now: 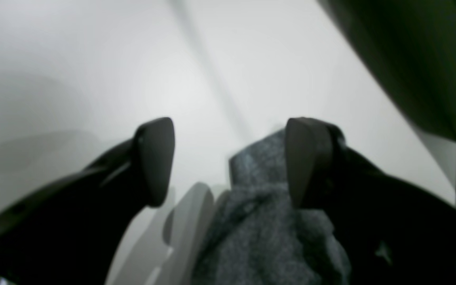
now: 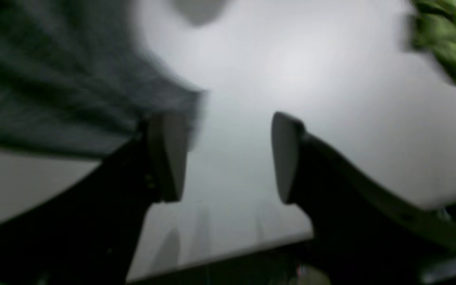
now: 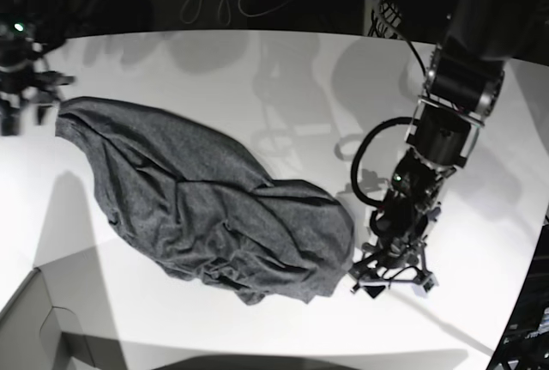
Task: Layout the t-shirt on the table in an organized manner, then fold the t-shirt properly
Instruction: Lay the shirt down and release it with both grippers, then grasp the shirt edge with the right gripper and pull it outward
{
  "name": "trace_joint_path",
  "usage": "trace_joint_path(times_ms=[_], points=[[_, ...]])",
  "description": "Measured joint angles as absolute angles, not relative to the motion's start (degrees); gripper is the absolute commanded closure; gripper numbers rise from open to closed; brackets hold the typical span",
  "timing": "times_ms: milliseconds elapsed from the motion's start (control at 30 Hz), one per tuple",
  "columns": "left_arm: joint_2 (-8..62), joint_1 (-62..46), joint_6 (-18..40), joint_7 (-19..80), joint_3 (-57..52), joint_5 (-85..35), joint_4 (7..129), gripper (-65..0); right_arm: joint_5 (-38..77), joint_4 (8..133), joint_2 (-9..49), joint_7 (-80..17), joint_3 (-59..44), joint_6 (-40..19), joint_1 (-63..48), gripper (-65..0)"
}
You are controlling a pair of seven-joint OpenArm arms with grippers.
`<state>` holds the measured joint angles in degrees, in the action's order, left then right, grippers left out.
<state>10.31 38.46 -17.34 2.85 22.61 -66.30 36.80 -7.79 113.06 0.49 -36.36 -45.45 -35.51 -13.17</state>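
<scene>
Motion blur smears the t-shirt point(image 2: 65, 79) beside the right pincer point(image 2: 228, 158).

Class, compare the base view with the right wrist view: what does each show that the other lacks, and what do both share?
Only the base view shows the whole crumpled dark charcoal knit t-shirt, the left gripper open beside its edge, and a grey box corner. Only the right wrist view shows a blurred green object and a close look at the right gripper, jaws apart and empty. Both show the t-shirt and the plain white table.
</scene>
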Motion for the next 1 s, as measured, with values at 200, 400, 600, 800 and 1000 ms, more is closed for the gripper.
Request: trace_joint_path(times_ms=[200,400,600,800,1000], points=[[13.7,37.8,-17.2,2.9,22.6,-66.3,36.9,-42.3,-7.7,114.3,-2.1,-36.6,-40.8,-39.2,-8.1,-35.1],[21.5,33.8,-17.0,2.9,22.2,-66.4,37.4,-42.3,-7.7,108.6,-3.6,-36.4,-18.9,-39.7,-5.5,-35.1],[29.3,29.0,-17.1,2.6,22.0,-66.5,44.7,-42.3,-8.1,94.6,-3.8,-36.7,-6.3,-40.0,2.0,-35.3],[32.5,23.9,-17.1,2.8,22.2,-66.7,51.6,-42.3,-7.6,84.9,-8.1,-35.9,-1.5,-40.0,9.1,-35.2],[32.3,21.6,-17.1,3.0,22.2,-66.7,55.4,-42.3,-7.9,75.7,-8.6,-30.6,4.3,-40.0,10.1,-35.2]])
